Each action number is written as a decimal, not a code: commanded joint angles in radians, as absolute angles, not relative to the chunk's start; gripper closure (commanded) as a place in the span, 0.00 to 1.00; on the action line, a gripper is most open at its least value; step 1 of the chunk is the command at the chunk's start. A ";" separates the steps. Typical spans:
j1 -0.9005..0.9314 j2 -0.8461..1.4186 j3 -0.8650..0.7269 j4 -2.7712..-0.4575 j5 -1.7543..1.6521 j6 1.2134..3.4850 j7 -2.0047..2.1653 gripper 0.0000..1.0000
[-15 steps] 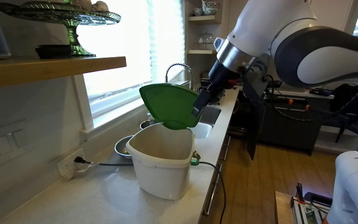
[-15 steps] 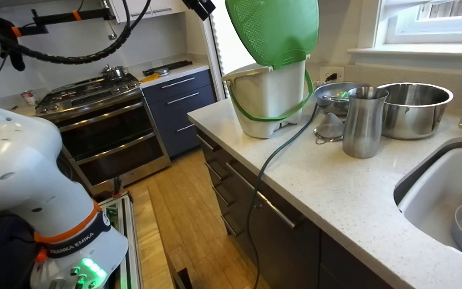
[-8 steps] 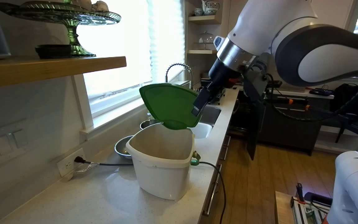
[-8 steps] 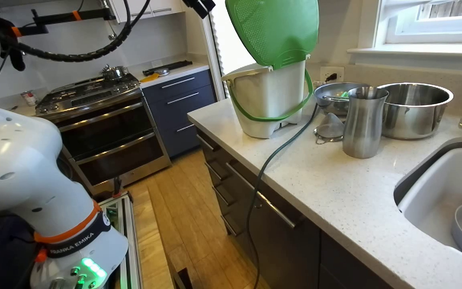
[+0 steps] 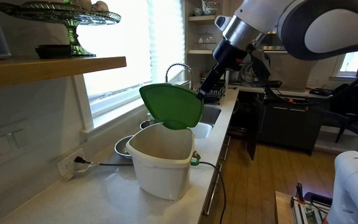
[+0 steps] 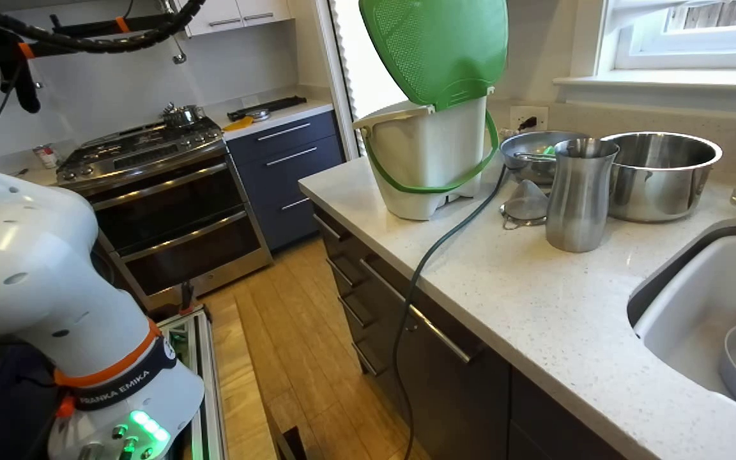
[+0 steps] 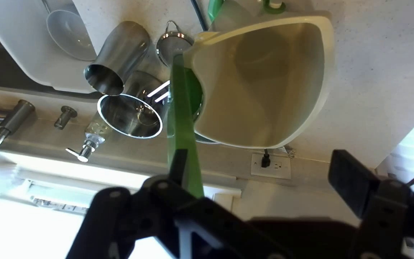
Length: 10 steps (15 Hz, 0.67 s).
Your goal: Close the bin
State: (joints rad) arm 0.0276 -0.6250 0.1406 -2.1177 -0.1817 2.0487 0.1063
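The cream-white bin (image 5: 163,174) stands on the counter in both exterior views, its mouth uncovered (image 6: 425,153). Its green lid (image 5: 172,105) stands raised on its hinge, tilted back from the mouth; it also shows in an exterior view (image 6: 444,51). My gripper (image 7: 259,163) is open and empty in the wrist view. Its left finger (image 7: 179,165) overlaps the lid, seen nearly edge-on (image 7: 183,126); I cannot tell whether they touch. In an exterior view, the gripper tip (image 5: 200,95) is at the lid's upper edge. The gripper is out of frame in an exterior view.
A steel cup (image 6: 579,198), a steel pot (image 6: 662,176) and a metal bowl (image 6: 537,153) stand beside the bin, near the sink (image 6: 713,306). A cord (image 6: 429,255) runs past the bin over the counter edge. A wooden shelf (image 5: 54,70) juts from the wall.
The arm and gripper have moved up, mostly in the last half second; the tip went from in front of the lid to its upper edge. The bin and lid have not moved.
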 commanded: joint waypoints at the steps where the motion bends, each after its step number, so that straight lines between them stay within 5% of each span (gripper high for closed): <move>1: 0.025 -0.606 0.116 -2.079 -0.200 2.025 0.045 0.00; 10: 0.037 -0.543 0.036 -2.062 -0.110 2.098 -0.007 0.00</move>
